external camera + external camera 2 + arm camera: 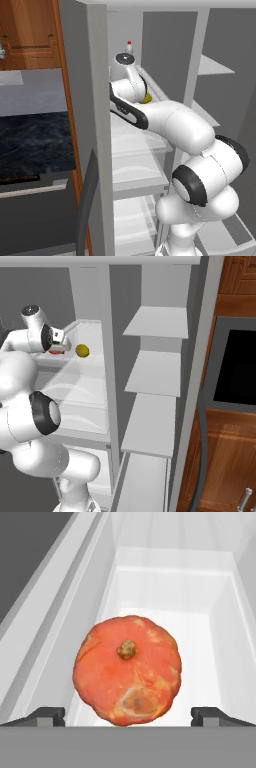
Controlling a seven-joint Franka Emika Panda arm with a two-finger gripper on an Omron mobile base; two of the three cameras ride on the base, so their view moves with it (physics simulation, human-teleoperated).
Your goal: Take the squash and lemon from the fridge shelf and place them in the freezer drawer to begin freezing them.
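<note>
Squash (128, 670) seemingly between claw (128, 716) tips

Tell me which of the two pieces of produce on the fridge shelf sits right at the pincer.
The orange-red rounded squash, between the open pincer's tips; the small yellow-green lemon lies apart, farther along the white shelf.

The arm (180, 127) is glossy white, built of fat rounded segments. Black rings (190, 185) mark its joints, and a dark curved stripe (129, 112) runs along the forearm. A round grey cap (124, 59) tops the wrist. A small square pale patch (58, 335) shows there, perhaps a label. The fingertips (47, 716) are dark and blocky.
</note>
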